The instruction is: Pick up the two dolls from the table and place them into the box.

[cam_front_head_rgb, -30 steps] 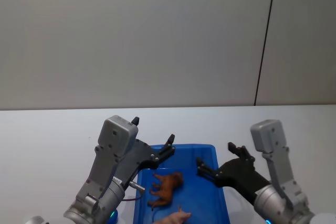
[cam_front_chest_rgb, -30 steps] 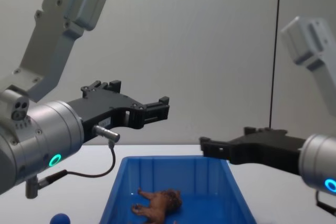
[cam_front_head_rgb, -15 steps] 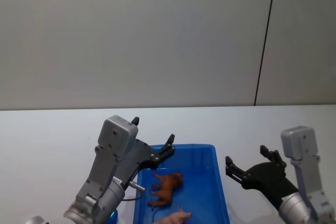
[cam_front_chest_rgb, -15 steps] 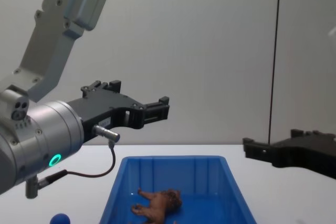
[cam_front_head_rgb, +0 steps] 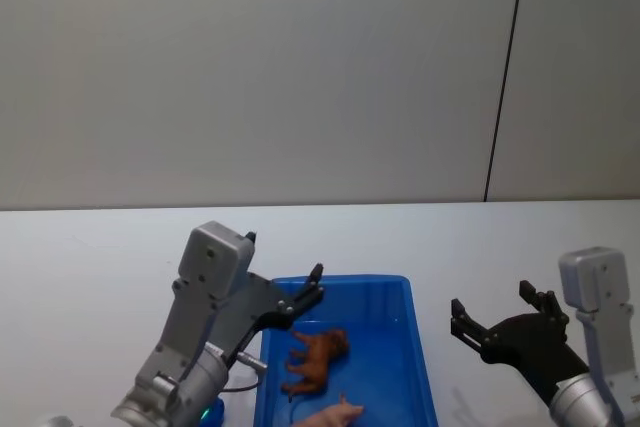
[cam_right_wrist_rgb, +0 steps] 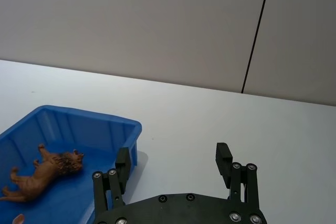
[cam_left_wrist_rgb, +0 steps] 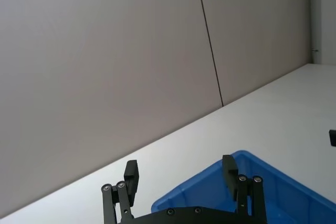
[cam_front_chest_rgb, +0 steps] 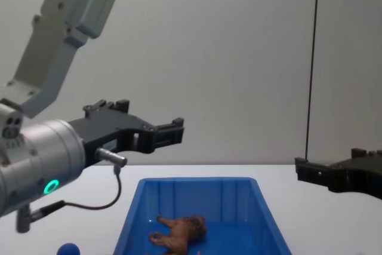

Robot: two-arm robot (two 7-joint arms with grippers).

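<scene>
- Head view: brown doll (cam_front_head_rgb: 317,357) and pink pig doll (cam_front_head_rgb: 335,413) both lie inside the box (cam_front_head_rgb: 350,281), so placing looks done.
- Left gripper (cam_left_wrist_rgb: 180,174) hangs over the box's left rim, jaws apart, empty.
- Right gripper (cam_right_wrist_rgb: 173,158) hangs right of the box over the table (cam_front_head_rgb: 100,247), jaws apart, empty; nothing left to carry.

The right gripper (cam_right_wrist_rgb: 173,154) is seen with fingers spread wide above the white table (cam_right_wrist_rgb: 252,124), just beside the blue box (cam_right_wrist_rgb: 89,129). Inside the box, the brown lion doll (cam_right_wrist_rgb: 44,174) is caught lying on its side.
</scene>
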